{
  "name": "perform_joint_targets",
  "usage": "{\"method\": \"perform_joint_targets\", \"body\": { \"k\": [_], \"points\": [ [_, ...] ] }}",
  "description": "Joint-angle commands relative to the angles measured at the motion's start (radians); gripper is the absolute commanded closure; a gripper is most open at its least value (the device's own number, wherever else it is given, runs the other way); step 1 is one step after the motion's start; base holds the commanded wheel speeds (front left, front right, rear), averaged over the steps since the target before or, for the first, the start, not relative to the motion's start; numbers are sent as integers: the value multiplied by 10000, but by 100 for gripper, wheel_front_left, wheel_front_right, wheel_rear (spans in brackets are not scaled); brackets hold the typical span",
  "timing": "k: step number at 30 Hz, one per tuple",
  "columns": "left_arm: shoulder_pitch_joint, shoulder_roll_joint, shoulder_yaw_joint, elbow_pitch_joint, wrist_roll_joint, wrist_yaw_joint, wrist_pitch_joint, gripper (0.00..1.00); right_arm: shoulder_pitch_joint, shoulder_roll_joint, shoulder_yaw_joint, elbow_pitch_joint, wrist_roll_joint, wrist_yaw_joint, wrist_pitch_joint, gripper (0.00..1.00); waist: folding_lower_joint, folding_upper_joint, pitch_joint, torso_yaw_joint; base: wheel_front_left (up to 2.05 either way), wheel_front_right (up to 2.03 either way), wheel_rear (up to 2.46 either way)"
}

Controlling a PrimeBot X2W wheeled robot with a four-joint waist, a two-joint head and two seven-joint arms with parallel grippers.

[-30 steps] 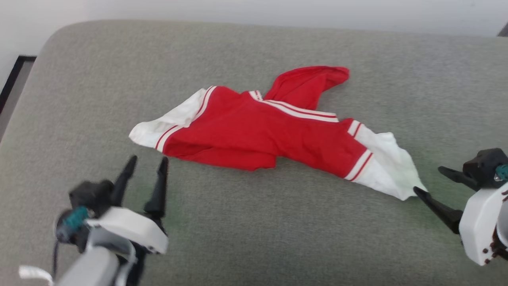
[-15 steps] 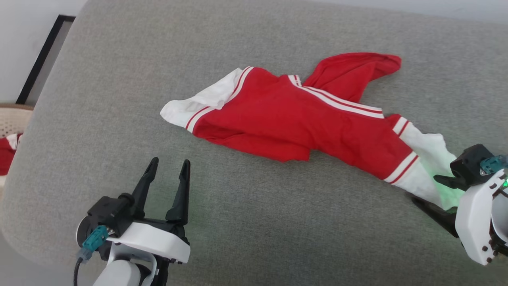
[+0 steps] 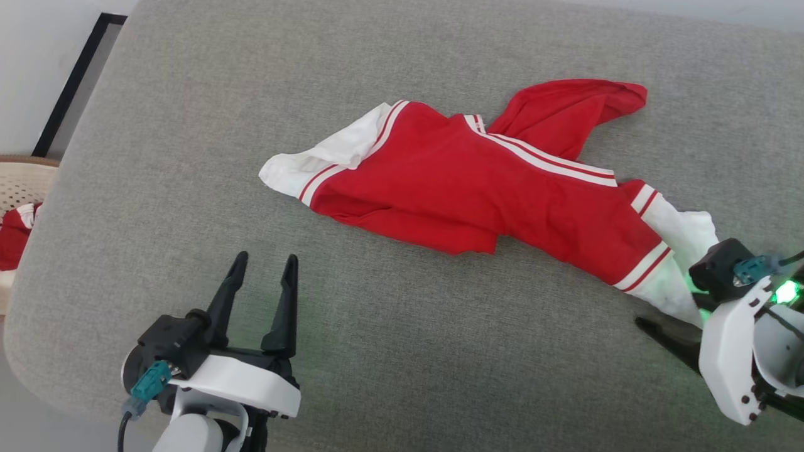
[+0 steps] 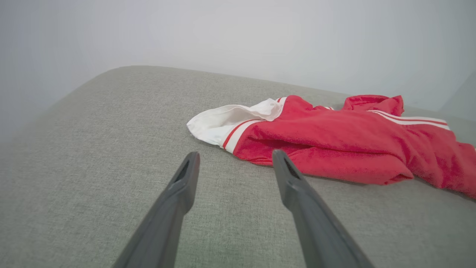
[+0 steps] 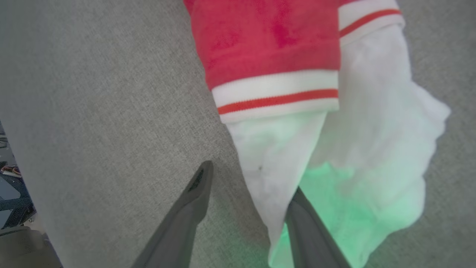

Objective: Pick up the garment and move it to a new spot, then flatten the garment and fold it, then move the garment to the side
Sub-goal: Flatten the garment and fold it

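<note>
Garment (image 3: pixel 477 201), a red jersey shirt with white sleeves and striped trim, is laid rumpled on a grey upholstered cushion (image 3: pixel 188 94), running from about 10 o'clock to 4 o'clock in the head view. One white sleeve (image 5: pixel 334 149) is stretched toward 4 o'clock, where the right gripper (image 5: pixel 252 178) is set low against the cushion. Its jaws are parted with the sleeve's narrow end lying between them, not yet clamped on the cloth. The left gripper (image 3: pixel 266 257) is held at 7 o'clock, near the garment's lower edge but apart from it, jaws released and empty, pointed toward 12 o'clock.

The first step, picking the garment up, is judged to be in hand and barely begun. The next move is thought to call for the right jaws to be closed firmly on the sleeve before any lift. A second hold by the left gripper on the other sleeve (image 3: pixel 314 166) would likely be needed, so that the shirt is carried without bunching.

No lettering can be made out, so which face is up cannot be told. The right gripper's upper finger is hidden behind its housing in the head view, and the sleeve end is washed in green glow. At 9 o'clock a pale basket (image 3: pixel 25 182) holding red cloth (image 3: pixel 12 232) is cut off by the frame edge
</note>
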Motion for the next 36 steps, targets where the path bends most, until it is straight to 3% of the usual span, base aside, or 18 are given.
{"method": "perform_joint_targets", "body": {
  "k": [1, 3, 4, 10, 15, 18, 21, 28, 36],
  "points": [
    [39, -77, 60, 17, 42, -99, -20, 0, -109, 87, 129, 21, 58, 1, -82, 66, 0, 0, -19, -39, 0, 0, 0],
    [-57, -103, 106, 34, 80, -246, -22, 0, -225, 112, 252, 86, 61, 1, -187, 97, 0, 0, -19, -92, 0, 0, 0],
    [-135, -98, 84, 63, 135, -339, -22, 0, -273, 130, 328, 144, 52, 1, -249, 100, 0, 0, -19, -114, 0, 0, 0],
    [-1620, 547, -324, 225, 510, -1038, 405, 0, -668, 250, 613, 342, 20, 1, -528, 100, 0, 0, 128, -315, 0, 0, 0],
    [-4402, 1373, -1450, 510, 47, -1461, 2400, 0, -1222, 270, 795, 313, -125, 0, -624, 100, 0, 0, 599, -573, 0, 0, 0],
    [-6317, 1931, -3007, 982, -1091, -1470, 3978, 0, -1607, 267, 966, 267, -195, -2, -607, 100, 0, 0, 972, -805, 0, 0, 0],
    [-8083, 2143, -4178, 1923, -2401, -1447, 5511, 0, -1976, 220, 1107, 201, -241, -14, -565, 100, 0, 0, 1339, -988, 0, 0, 0],
    [-10313, 2239, -5727, 4041, -3865, -1449, 7775, 0, -2559, 249, 1528, 220, -280, -37, -474, 100, 0, 0, 1756, -1314, 0, 0, 0],
    [-11376, 2672, -7042, 4795, -4757, -1450, 8621, 0, -2936, 173, 1976, 562, -156, -74, -598, 100, 0, 0, 1940, -1383, 0, 0, 0]
  ]
}}
